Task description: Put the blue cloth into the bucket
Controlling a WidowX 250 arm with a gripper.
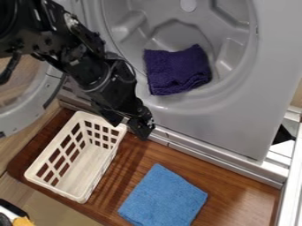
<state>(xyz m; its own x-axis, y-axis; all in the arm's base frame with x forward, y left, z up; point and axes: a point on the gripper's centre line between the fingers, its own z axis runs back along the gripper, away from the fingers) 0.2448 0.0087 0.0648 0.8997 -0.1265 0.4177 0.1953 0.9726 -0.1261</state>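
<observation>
The end effector [133,125] is located beside the upper right rim of the white basket [36,180]; it is open. The blue cloth [163,198] lies below it in view, on the wooden surface [233,194], outside the basket.

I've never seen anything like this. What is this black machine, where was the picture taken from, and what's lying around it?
The black machine is a robot arm. It comes in from the upper left and ends in a gripper, the part that grasps, here beside the upper end of a white slatted basket. The single picture comes from a fixed camera looking down at a slant.

The basket stands on a brown wooden surface, with nothing visible inside. To its right lies a blue cloth. Behind, a dark purple cloth sits in the round opening of a grey appliance. I see neither cloth in the gripper.
</observation>
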